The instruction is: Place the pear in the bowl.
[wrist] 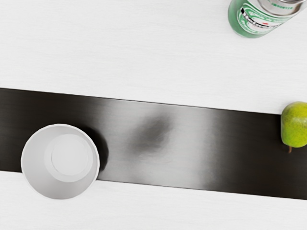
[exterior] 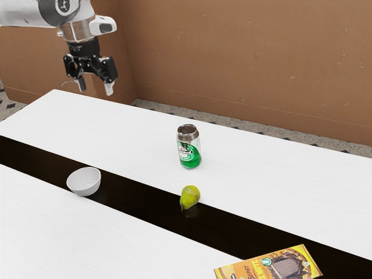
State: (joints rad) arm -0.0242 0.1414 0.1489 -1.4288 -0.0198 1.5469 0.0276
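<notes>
My gripper (exterior: 96, 88) hangs high above the far left part of the table in the exterior view, its two fingers spread apart with nothing between them. A green pear (exterior: 190, 197) lies on the black stripe, well below the gripper and toward the exterior view's right. The white bowl (exterior: 84, 181) stands on the same stripe, to the pear's left in the exterior view, with nothing in it. From the wrist view, the bowl (wrist: 60, 161) and the pear (wrist: 294, 124) are apart, with a stretch of black stripe between them.
A green and silver can (exterior: 189, 146) stands upright on the white tabletop (exterior: 273, 174) behind the pear. A yellow box (exterior: 268, 264) lies at the exterior view's lower right. The can (wrist: 259, 17) shows near the pear in the wrist view too.
</notes>
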